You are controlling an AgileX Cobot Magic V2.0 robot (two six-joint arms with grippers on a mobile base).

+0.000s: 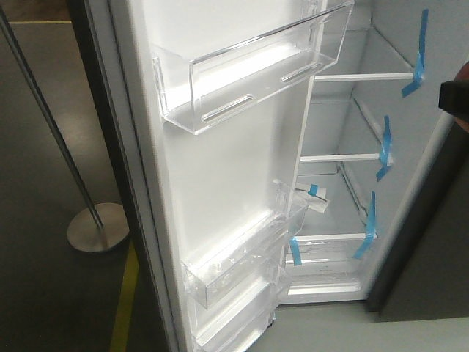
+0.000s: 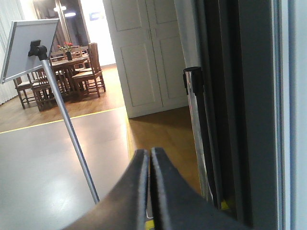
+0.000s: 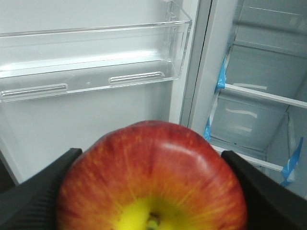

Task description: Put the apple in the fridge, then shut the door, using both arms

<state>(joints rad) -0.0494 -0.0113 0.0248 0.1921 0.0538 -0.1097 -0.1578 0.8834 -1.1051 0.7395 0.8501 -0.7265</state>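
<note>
Right pincer (image 3: 153,194) snug around the apple (image 3: 151,167), fruit centred in its grasp.

We see the door (image 1: 220,169) swung open, white inside, one clear bin (image 1: 249,73) high and further bins (image 1: 234,275) low. Beside it the fridge (image 1: 418,169) shows white shelves (image 1: 359,76) edged with blue tape strips (image 1: 414,62). At left a metal stand (image 1: 97,229) rests on the grey floor (image 1: 44,293).
</note>
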